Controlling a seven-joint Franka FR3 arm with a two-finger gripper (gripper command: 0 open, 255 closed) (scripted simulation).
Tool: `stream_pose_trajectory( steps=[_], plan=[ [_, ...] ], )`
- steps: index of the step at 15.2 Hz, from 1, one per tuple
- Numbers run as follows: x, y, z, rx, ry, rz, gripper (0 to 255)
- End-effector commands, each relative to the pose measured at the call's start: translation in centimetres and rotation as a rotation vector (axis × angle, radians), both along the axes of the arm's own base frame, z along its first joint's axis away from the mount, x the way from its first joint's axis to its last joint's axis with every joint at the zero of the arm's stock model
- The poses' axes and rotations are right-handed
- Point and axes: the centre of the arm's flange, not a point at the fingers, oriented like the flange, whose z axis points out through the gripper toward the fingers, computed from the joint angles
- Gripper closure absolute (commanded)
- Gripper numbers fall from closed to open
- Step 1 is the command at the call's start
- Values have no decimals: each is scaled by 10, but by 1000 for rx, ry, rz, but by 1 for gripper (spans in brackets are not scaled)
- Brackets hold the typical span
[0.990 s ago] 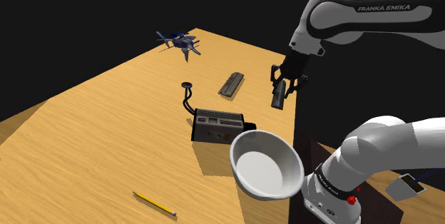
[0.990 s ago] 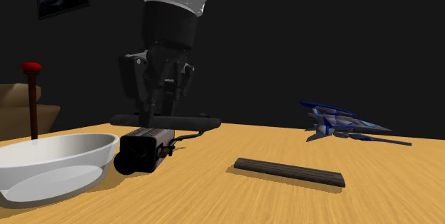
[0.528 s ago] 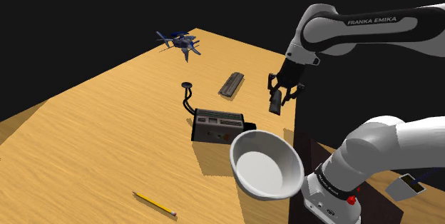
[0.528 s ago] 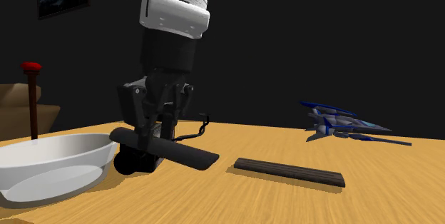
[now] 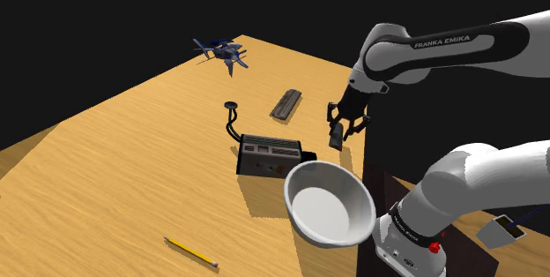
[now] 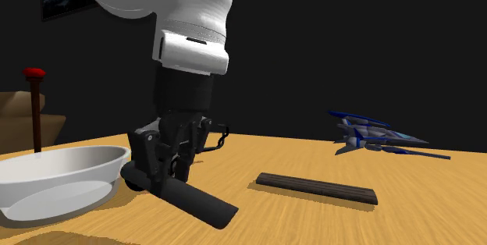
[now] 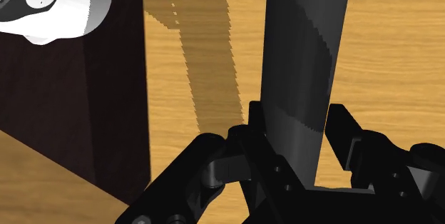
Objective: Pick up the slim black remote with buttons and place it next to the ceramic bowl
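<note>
My black gripper (image 5: 338, 125) is shut on a slim black remote (image 5: 336, 138), which hangs just above the wooden table (image 5: 132, 160) near its edge, beyond the bowl as the shoulder view shows it. In the second exterior view the gripper (image 6: 166, 165) holds the remote (image 6: 195, 204) tilted, its free end low over the wood. The wrist view shows the fingers (image 7: 254, 127) clasping the remote (image 7: 303, 58) from both sides. The pale bowl (image 5: 328, 201) stands at the near table edge beside the stand; the same bowl (image 6: 58, 177) lies left of the gripper in the second exterior view.
A black box with a cable (image 5: 269, 154) sits between the bowl and the table's middle. A second dark slim bar (image 5: 286, 104) lies farther off, a blue toy plane (image 5: 220, 51) at the far corner, a yellow pencil (image 5: 191, 251) near the front. The dark stand (image 7: 71, 101) borders the table.
The gripper has come down toward the table with the remote, and the remote has tipped from level to slanting downward. Nothing else has moved.
</note>
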Motion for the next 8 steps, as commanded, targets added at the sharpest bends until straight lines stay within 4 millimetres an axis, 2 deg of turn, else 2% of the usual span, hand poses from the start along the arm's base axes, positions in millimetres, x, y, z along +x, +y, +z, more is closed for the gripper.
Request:
stream_pose_trajectory(
  steps=[1,8],
  plan=[
    [1,0,-10,0,-1,0,255],
    [1,0,-47,0,-1,0,255]
  ],
)
